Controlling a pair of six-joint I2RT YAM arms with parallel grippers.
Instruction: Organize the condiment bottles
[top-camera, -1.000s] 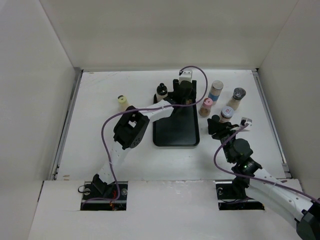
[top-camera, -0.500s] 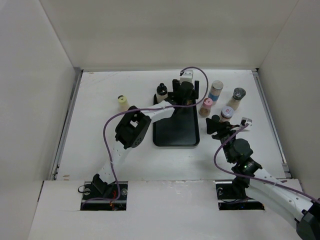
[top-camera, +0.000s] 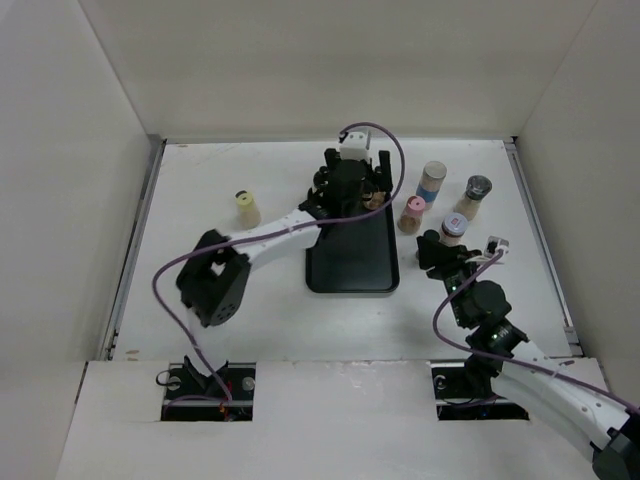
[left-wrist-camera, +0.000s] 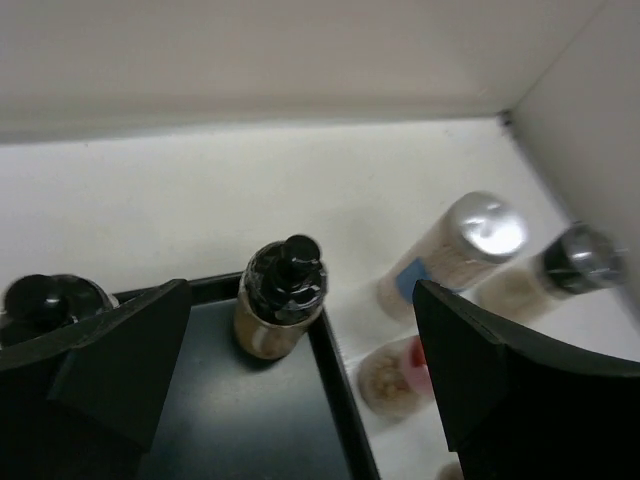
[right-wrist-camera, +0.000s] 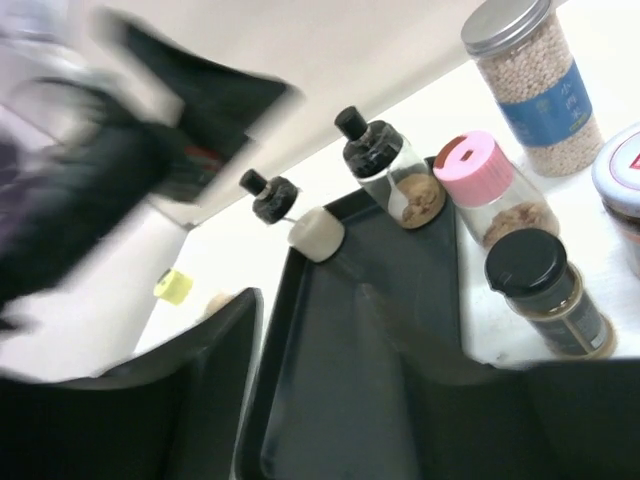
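Left gripper (left-wrist-camera: 300, 300) of mine hangs near the far edge of the bench with its fingers spread wide. A little black-capped bottle (left-wrist-camera: 283, 300) stands between them, not touched. It stands up straight in the far right corner of the black tray (left-wrist-camera: 250, 430). A second black-capped one (left-wrist-camera: 45, 300) is close by, but I cannot tell if it is on the tray. More bottles stand off the tray toward the right edge: a blue-label bottle (left-wrist-camera: 455, 255), a pink-capped one (left-wrist-camera: 395, 375) and a grey-capped one (left-wrist-camera: 560, 265). A yellow shaker (top-camera: 245, 207) stands alone toward the left edge. My right gripper (top-camera: 440, 255) is only partly open, holding nothing. I think these bottles are light, hard and smooth, so they could slip. They are tall and thin, so a bump could tip one. I would pinch the round body under the cap, not the tiny knob on top.
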